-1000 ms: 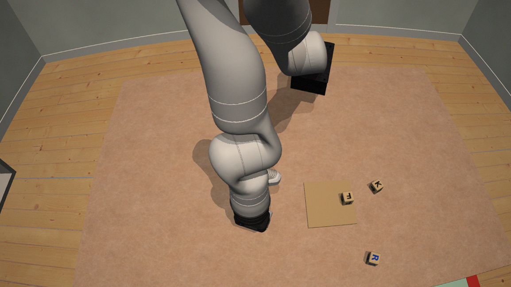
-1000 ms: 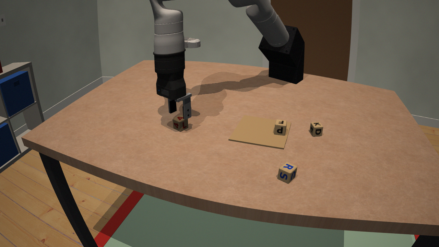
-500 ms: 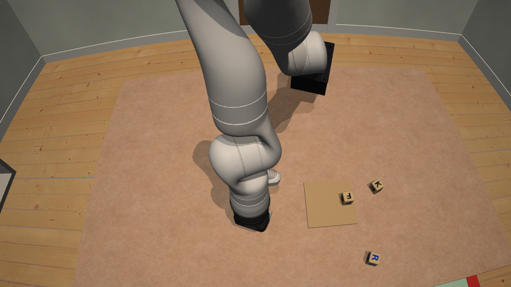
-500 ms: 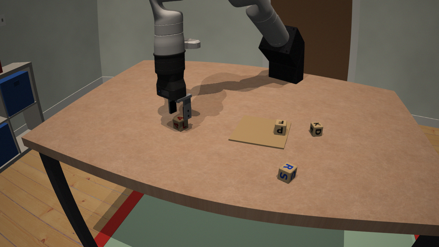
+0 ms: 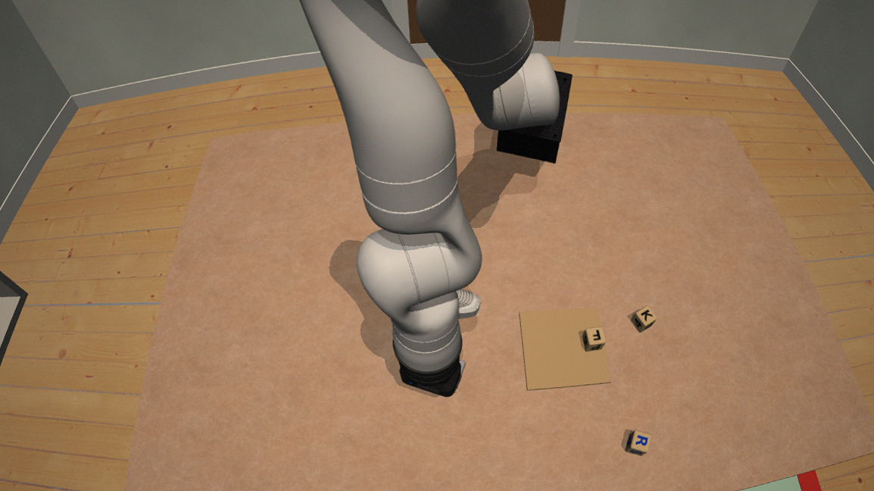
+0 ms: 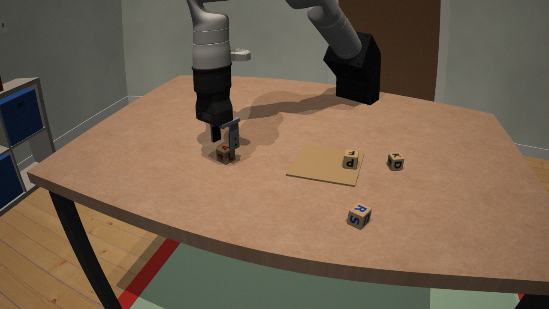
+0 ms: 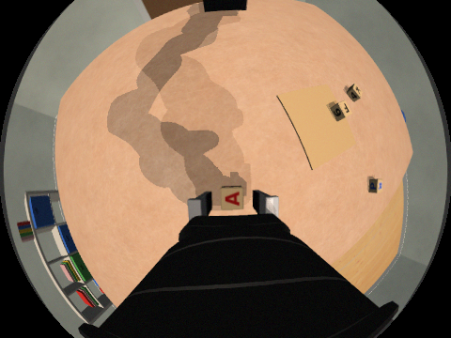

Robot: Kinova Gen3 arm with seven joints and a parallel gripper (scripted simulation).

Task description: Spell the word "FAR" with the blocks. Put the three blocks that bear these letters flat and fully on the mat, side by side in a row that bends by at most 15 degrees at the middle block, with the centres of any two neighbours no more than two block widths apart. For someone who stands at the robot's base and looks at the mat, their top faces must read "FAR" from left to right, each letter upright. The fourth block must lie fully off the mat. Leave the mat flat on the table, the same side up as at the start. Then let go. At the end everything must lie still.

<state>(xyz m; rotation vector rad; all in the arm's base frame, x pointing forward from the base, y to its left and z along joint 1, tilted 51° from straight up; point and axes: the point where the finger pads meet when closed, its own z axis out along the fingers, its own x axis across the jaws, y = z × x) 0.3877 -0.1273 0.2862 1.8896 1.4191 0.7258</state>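
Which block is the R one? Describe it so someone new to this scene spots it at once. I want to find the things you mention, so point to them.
Find the square tan mat point(image 5: 555, 353) point(image 6: 314, 163) point(image 7: 315, 127) on the table. The R block point(image 5: 638, 441) point(image 6: 359, 216) point(image 7: 374, 185) sits off it, past the side away from the robot's base. Its top letter is blue; the K and F tops are black, the A red.
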